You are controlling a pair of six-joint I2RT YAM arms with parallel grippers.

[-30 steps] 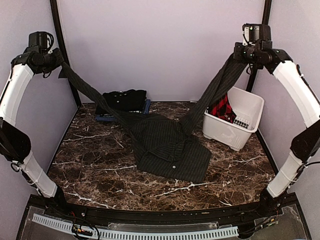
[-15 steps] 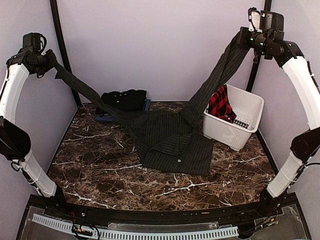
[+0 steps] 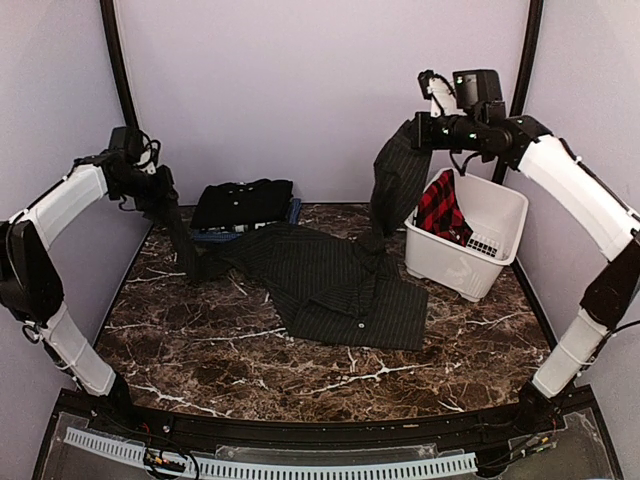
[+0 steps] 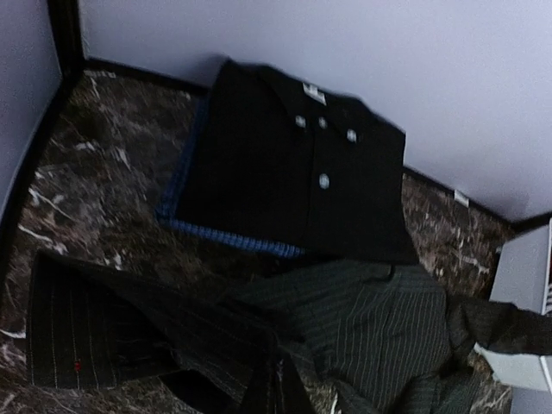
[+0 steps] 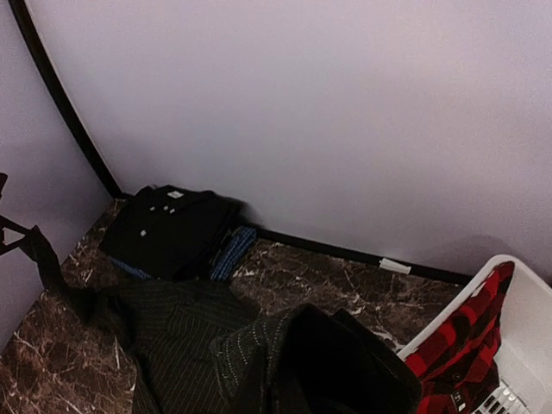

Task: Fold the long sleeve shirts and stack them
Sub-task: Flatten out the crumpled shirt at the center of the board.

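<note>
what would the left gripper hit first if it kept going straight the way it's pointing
Probably the folded black shirt on the blue shirt: the left gripper, clamping the pinstriped shirt, faces that stack, though depth is unclear.

— What kind of place is this?
— A robot test cell in a lab, I think. Plain lilac panels (image 3: 300,90) and black corner posts (image 3: 118,60) close around a marble-pattern desk (image 3: 200,350).
— What else shows it?
— The left arm (image 3: 60,210) and the right arm (image 3: 580,190) are mounted at the desk's near edge, behind a slotted cable duct (image 3: 270,465).
</note>
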